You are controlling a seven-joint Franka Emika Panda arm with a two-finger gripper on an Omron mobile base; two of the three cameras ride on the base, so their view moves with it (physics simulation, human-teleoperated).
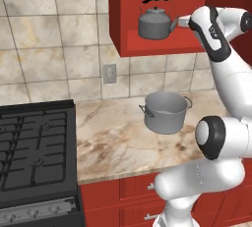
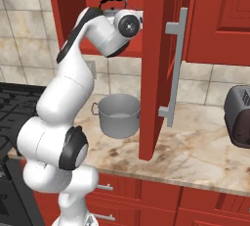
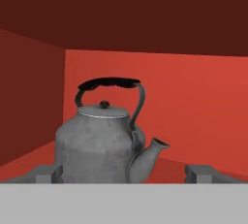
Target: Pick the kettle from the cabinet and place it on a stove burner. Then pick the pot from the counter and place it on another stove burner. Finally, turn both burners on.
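Our hand (image 3: 124,173), fingers wide and empty, faces the kettle (image 3: 99,143) at twelve o'clock inside the cabinet (image 1: 129,10); next we advance and grip it.

The white arm (image 1: 224,123) rises from its base, folds at a dark-jointed elbow (image 1: 211,137), and extends upward to a bent wrist (image 1: 211,27) at its highest reach. The hand points horizontally forward. In the hand view, the gripper (image 3: 124,173) stands fully open, its two fingertips (image 3: 48,173) set wide apart at the lower left and lower right, holding nothing.
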